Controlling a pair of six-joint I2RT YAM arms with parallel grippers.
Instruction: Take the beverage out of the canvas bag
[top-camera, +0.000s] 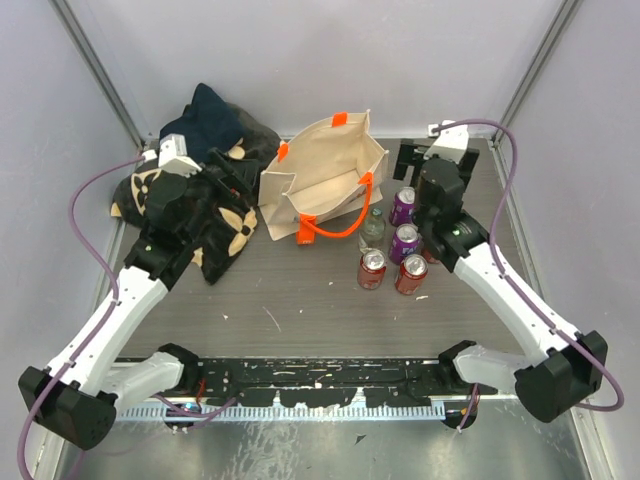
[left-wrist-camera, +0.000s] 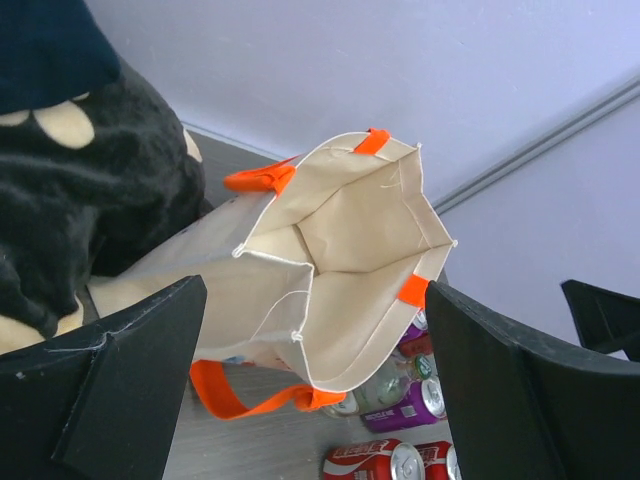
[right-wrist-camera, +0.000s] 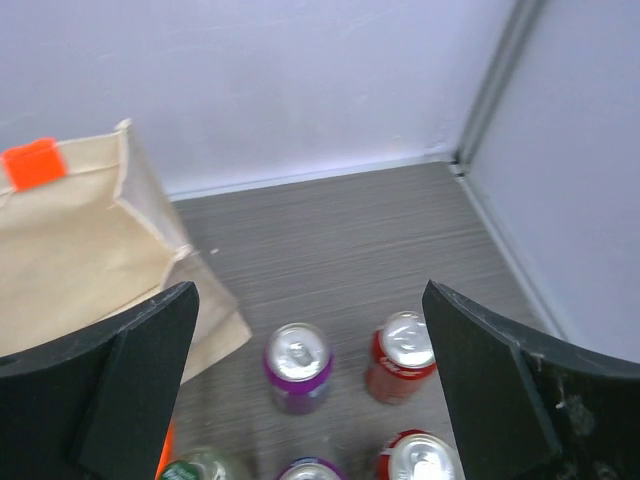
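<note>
The cream canvas bag (top-camera: 325, 175) with orange handles sits at the back middle, its mouth open upward. In the left wrist view the bag (left-wrist-camera: 340, 240) shows a bare cream inside with no drink visible. To the right of the bag stand two purple cans (top-camera: 403, 206), four red cans (top-camera: 372, 268) and a clear green-capped bottle (top-camera: 373, 228). My left gripper (top-camera: 238, 180) is open and empty, just left of the bag's mouth (left-wrist-camera: 315, 290). My right gripper (top-camera: 420, 158) is open and empty above the cans (right-wrist-camera: 310, 300), over a purple can (right-wrist-camera: 297, 365) and a red can (right-wrist-camera: 403, 355).
A dark patterned blanket (top-camera: 215, 215) is heaped at the back left under the left arm. Grey walls close the back and sides, with a corner post (right-wrist-camera: 495, 80) at the back right. Bare wood tabletop (top-camera: 300, 310) lies in front of the bag and cans.
</note>
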